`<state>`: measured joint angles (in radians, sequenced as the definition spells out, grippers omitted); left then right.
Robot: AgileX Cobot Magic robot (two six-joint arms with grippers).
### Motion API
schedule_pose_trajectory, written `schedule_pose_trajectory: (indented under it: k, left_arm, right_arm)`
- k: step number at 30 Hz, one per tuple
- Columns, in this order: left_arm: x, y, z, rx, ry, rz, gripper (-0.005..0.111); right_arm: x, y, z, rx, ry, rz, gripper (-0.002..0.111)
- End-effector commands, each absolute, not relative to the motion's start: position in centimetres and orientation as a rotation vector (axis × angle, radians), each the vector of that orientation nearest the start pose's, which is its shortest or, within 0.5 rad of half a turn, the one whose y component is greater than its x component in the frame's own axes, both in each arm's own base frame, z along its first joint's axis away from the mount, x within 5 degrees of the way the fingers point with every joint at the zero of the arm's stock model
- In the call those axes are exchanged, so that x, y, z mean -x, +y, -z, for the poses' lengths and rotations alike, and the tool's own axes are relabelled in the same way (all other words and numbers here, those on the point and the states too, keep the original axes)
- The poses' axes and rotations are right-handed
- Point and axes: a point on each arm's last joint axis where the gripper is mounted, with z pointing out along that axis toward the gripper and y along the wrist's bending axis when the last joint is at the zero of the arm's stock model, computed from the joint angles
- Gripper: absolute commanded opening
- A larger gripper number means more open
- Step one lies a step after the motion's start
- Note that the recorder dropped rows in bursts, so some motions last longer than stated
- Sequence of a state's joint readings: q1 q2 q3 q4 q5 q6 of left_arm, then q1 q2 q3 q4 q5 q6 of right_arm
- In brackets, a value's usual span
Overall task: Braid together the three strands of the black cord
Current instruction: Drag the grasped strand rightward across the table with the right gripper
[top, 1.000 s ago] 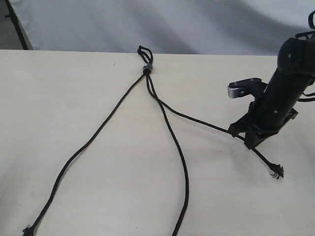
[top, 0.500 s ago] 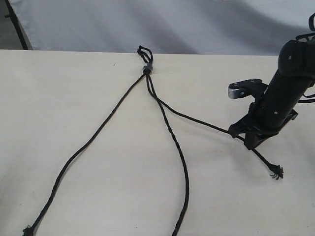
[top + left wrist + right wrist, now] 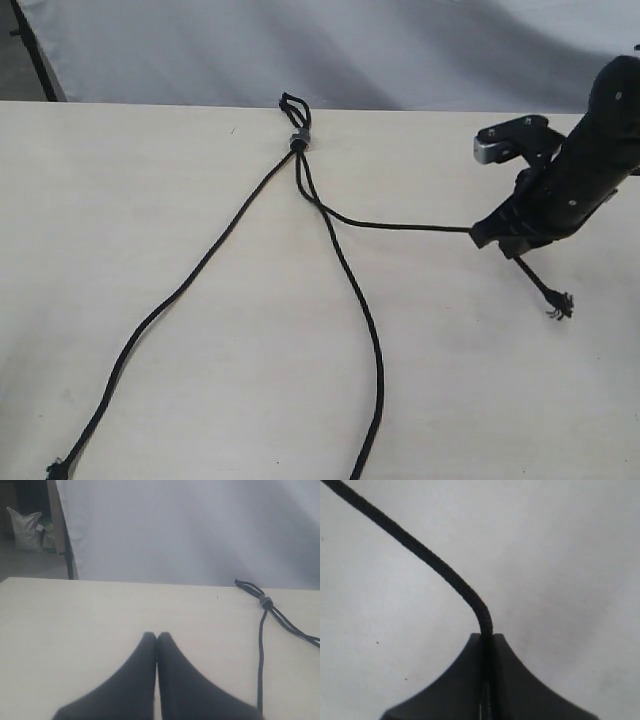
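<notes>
Spanning most of the exterior view: pale table (image 3: 120, 200), with a grey-white backdrop (image 3: 400, 50) behind its 12 o'clock edge.

Right arm (image 3: 600, 150): enters at 3 o'clock and leans down toward the tabletop.

The black cord (image 3: 348, 270): lies on the table, fanning out from its joined end near 12 o'clock.
- Left strand (image 3: 178, 292): runs to 7 o'clock, where its tip (image 3: 55, 468) sits at the frame edge.
- Middle strand (image 3: 365, 315): runs toward 6 o'clock and leaves the view.
- Right strand (image 3: 400, 227): pulled nearly straight toward 3 o'clock.

Right gripper (image 3: 495, 240): clamped on the right strand; the wrist view shows the rope pinched between the closed fingers. A short tail hangs past it toward 4 o'clock.

Left gripper (image 3: 156, 636): seen in its wrist view only, closed, fingers meeting tip to tip over bare table, well apart from the cord.

Loop (image 3: 292, 105): at the 12 o'clock end.
Grey band (image 3: 297, 139): just below the loop, binding the three strands.
Frayed tip (image 3: 562, 305): ends the tail.
</notes>
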<state>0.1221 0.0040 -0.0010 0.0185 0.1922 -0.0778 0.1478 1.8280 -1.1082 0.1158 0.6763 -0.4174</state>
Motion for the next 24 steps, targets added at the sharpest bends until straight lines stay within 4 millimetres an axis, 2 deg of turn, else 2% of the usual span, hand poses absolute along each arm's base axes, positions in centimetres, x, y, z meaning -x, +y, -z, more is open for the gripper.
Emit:
schedule_pose_trajectory:
  k: [1,5,11,24]
  left_arm:
    - [-5.6,0.7,-19.6,0.161,1.663,-0.046,0.001]
    - [-5.6,0.7,-19.6,0.161,1.663,-0.046,0.001]
    - [-5.6,0.7,-19.6,0.161,1.663,-0.046,0.001]
    - [-5.6,0.7,-19.6,0.157,1.664,-0.051,0.001]
  right_arm:
    - [-34.5,5.2,-19.5,0.671,2.657,-0.017,0.000]
    - [-34.7,3.4,-19.5,0.551,2.678,-0.016,0.000]
    - [-34.3,-0.2,-18.1,0.294,2.782,-0.070,0.000]
    - [-33.9,-0.6,-12.1,0.278,2.971,-0.114,0.000]
